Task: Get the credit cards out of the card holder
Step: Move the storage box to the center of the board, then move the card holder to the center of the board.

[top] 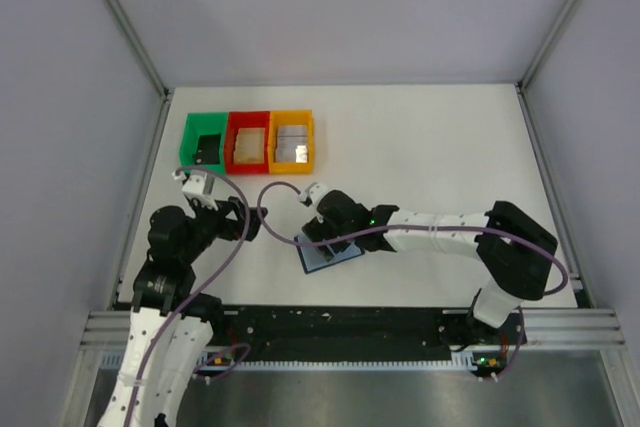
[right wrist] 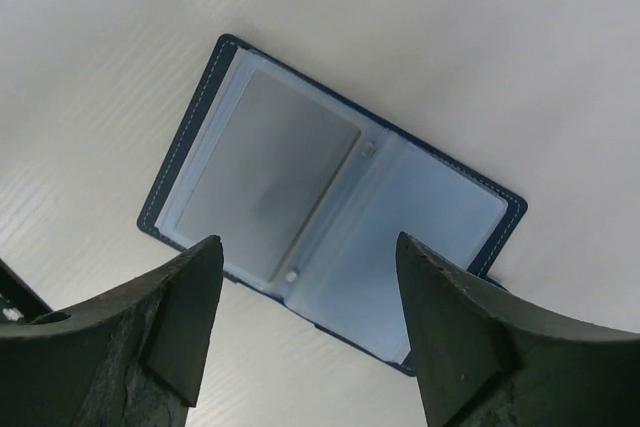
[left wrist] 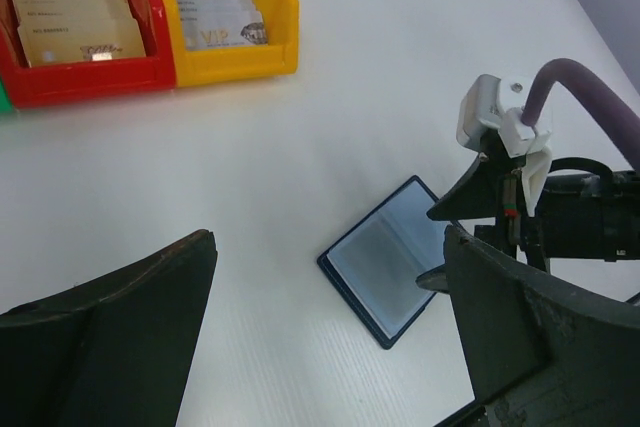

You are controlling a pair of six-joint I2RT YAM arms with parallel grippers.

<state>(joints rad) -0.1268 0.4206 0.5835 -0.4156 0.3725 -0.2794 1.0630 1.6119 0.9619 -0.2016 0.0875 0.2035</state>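
Note:
The card holder (right wrist: 440, 227) lies open and flat on the white table; it also shows in the top view (top: 318, 260) and in the left wrist view (left wrist: 385, 267). A pale silvery-grey credit card (right wrist: 270, 172) sits in its left sleeve; the right sleeve looks empty. My right gripper (right wrist: 308, 247) is open and hovers just above the holder, its fingertips straddling the middle fold. My left gripper (left wrist: 330, 297) is open and empty, to the left of the holder and apart from it.
Green (top: 204, 139), red (top: 248, 142) and orange (top: 291, 140) bins stand in a row at the back left. The red bin (left wrist: 80, 77) and the orange bin (left wrist: 240, 57) hold cards. A purple cable runs along each arm.

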